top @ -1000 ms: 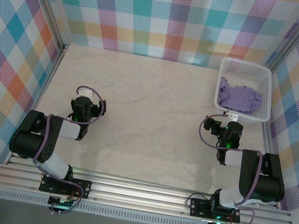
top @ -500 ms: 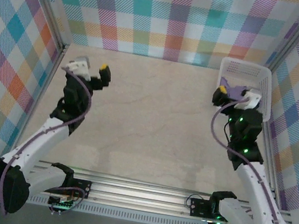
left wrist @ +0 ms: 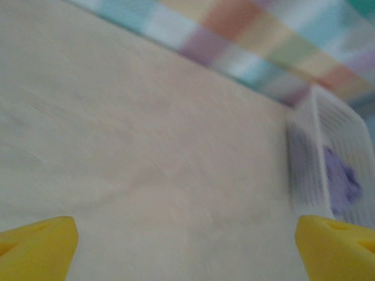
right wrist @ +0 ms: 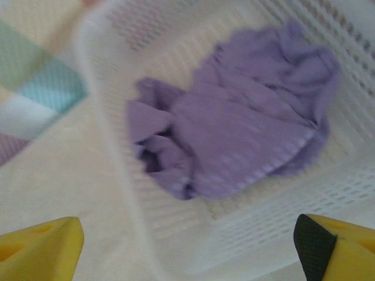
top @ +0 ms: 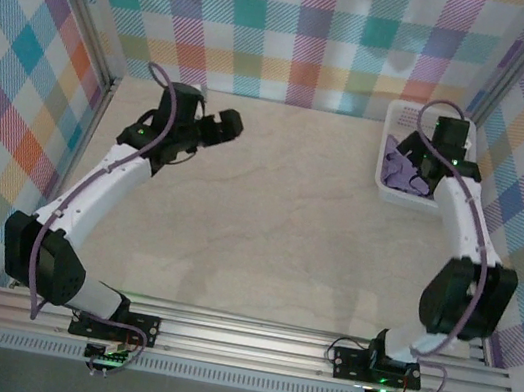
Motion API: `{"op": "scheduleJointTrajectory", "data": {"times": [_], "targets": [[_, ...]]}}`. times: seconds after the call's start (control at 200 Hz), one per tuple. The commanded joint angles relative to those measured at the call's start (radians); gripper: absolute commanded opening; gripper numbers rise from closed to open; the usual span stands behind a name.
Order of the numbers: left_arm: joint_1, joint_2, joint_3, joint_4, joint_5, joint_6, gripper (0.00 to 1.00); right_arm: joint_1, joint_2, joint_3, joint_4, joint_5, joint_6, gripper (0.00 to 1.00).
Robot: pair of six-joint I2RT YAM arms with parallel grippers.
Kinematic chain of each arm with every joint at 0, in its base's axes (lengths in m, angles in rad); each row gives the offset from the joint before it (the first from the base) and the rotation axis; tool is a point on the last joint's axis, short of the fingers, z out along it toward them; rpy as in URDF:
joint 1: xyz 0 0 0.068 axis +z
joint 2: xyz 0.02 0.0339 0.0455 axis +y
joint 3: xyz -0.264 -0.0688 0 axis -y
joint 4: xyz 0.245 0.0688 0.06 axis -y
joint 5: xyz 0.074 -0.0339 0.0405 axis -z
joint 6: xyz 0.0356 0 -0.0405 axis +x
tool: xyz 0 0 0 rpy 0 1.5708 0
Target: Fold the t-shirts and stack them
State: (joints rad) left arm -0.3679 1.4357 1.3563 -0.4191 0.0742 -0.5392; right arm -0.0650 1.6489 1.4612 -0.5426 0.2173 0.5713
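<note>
Right wrist: blurred t-shirt [right wrist: 234, 140] crumpled in basket [right wrist: 176, 228]; left gripper [left wrist: 187, 246], right gripper [right wrist: 187, 249] gaping.

Plain lavender-purple t-shirt [right wrist: 234, 134], no print; white lattice basket [right wrist: 263, 231]; cream table [top: 268, 218], faintly marbled; walls [top: 301, 30] in pastel plaid of teal, orange, purple and yellow; fingertips [right wrist: 38, 246] bright yellow; arms [top: 108, 179] white with black joints

Plain lavender-purple t-shirt [right wrist: 234, 129], thin soft fabric, no print. Unfolded, crumpled in a loose heap. It lies inside the white lattice basket [top: 387, 157], on its floor, at the far right.
</note>
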Motion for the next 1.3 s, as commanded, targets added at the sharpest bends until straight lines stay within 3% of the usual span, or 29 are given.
{"op": "scheduleJointTrajectory", "data": {"times": [0.0,0.245,0.42,0.535,0.615,0.725,0.85,1.035,1.179,1.294], "targets": [[-0.029,-0.005,0.039,-0.035,0.094,-0.05,0.95,-0.06,0.102,0.09,-0.106,-0.062,0.066,0.92],[-0.071,-0.014,0.028,-0.049,0.067,-0.058,0.94,-0.093,0.387,0.244,-0.123,-0.161,0.077,0.81],[-0.072,-0.024,0.02,-0.045,0.065,-0.055,0.94,-0.093,0.482,0.27,-0.067,-0.224,0.1,0.76],[-0.072,-0.014,0.02,-0.045,0.068,-0.054,0.93,-0.093,0.523,0.296,-0.049,-0.236,0.109,0.68],[-0.071,-0.009,0.021,-0.043,0.07,-0.056,0.92,-0.094,0.531,0.301,-0.03,-0.221,0.105,0.47],[-0.072,-0.01,0.02,-0.043,0.065,-0.055,0.91,-0.094,0.453,0.22,0.06,-0.145,0.1,0.0],[-0.072,-0.014,0.005,-0.042,0.05,-0.054,0.9,-0.088,0.275,0.033,0.307,-0.135,0.082,0.0],[-0.073,0.0,-0.008,-0.022,0.041,-0.069,0.88,-0.015,0.052,-0.04,0.414,-0.109,0.005,0.0],[-0.074,0.002,0.0,-0.012,0.032,-0.08,0.87,0.058,-0.103,-0.02,0.448,-0.069,-0.038,0.0],[-0.074,-0.004,0.021,-0.03,0.015,-0.081,0.86,0.1,-0.173,0.074,0.442,-0.105,-0.067,0.0]]}}
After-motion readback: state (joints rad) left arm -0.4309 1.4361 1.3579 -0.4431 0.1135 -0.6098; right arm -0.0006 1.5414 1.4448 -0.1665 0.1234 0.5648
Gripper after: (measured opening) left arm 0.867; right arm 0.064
